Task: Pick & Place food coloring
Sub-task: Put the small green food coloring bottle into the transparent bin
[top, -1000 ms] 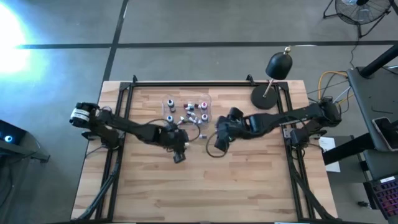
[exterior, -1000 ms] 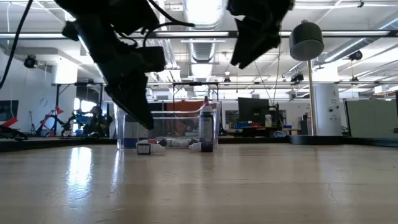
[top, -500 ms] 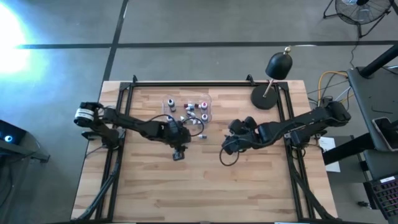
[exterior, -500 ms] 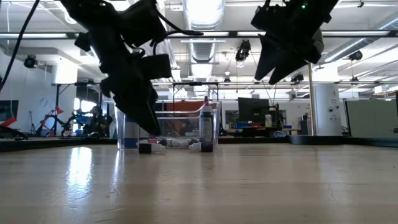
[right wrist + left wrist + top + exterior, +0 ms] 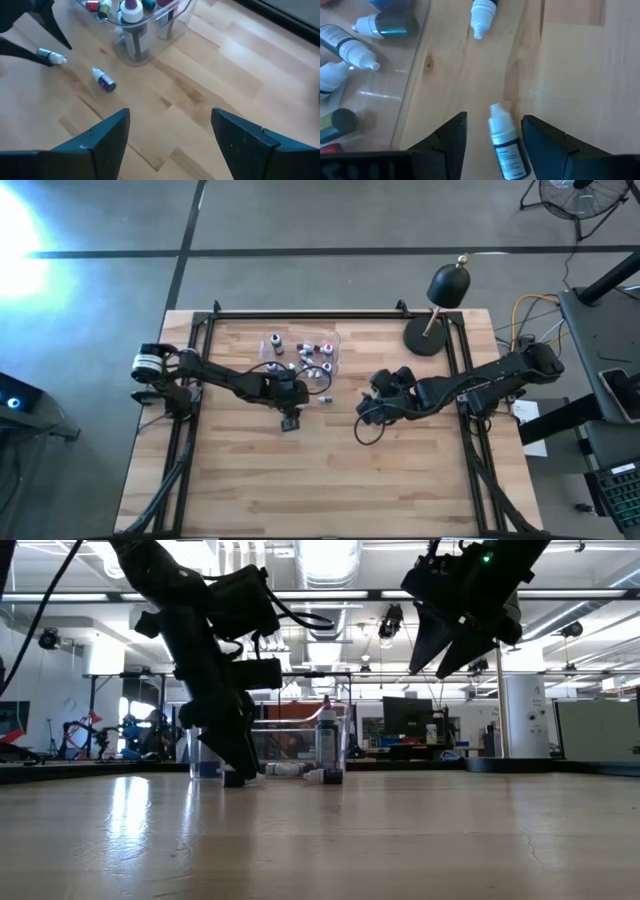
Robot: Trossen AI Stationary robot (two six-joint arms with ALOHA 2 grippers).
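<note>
Wooden table (image 5: 330,480) with black frame rails. Clear plastic tray (image 5: 336,340) sits toward its far edge. Black desk lamp (image 5: 447,285) with round base (image 5: 423,340) at far right corner. Standing fan (image 5: 580,195) on grey floor beyond.

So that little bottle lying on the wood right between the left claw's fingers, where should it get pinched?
Across its dark body, from above. The bottle lies flat on the table, white cap pointing toward the other loose bottle, and the body is the widest part, while the cap tapers and might slip. The left gripper is open with a finger on either side, so closing there looks right.
</note>
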